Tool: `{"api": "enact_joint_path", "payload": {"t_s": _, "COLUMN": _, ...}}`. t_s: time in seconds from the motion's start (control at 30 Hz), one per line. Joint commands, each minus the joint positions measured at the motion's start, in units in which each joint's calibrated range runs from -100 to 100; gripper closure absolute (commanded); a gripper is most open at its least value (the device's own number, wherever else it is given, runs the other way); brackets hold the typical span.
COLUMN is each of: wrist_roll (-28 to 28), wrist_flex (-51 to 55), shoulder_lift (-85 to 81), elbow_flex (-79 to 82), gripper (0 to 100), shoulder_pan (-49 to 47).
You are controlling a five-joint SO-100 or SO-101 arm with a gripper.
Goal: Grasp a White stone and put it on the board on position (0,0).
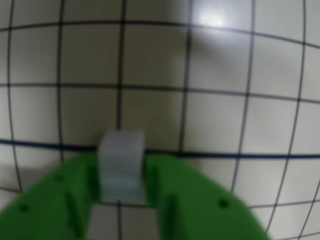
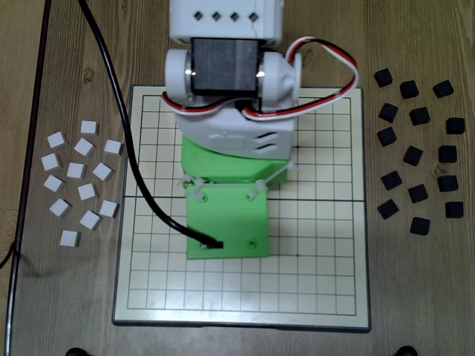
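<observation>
In the wrist view my green gripper (image 1: 121, 162) is shut on a white cube stone (image 1: 120, 150), held between the two fingers (image 1: 60, 195) over the gridded board (image 1: 220, 110). The view is blurred, so I cannot tell whether the stone touches the board. In the fixed view the arm's green wrist plate (image 2: 226, 222) hangs over the middle of the board (image 2: 326, 282) and hides the fingertips and the held stone.
Several loose white stones (image 2: 82, 185) lie on the wooden table left of the board. Several black stones (image 2: 419, 156) lie to its right. A black cable (image 2: 130, 148) runs across the board's left part to the wrist.
</observation>
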Motion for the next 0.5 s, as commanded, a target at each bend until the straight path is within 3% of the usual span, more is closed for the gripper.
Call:
{"api": "enact_joint_path", "payload": {"t_s": 0.0, "wrist_roll": -0.1, "wrist_flex": 0.2, "shoulder_lift": -4.4, "elbow_flex": -0.3, "gripper": 94, "shoulder_pan": -0.6}}
{"api": "enact_joint_path", "payload": {"t_s": 0.27, "wrist_roll": -0.1, "wrist_flex": -0.2, "shoulder_lift": -4.1, "elbow_flex": -0.3, "gripper": 94, "shoulder_pan": -0.7}}
{"api": "enact_joint_path", "payload": {"t_s": 0.47, "wrist_roll": 0.6, "wrist_flex": -0.3, "shoulder_lift": -4.3, "elbow_flex": -0.3, "gripper": 87, "shoulder_pan": -1.2}}
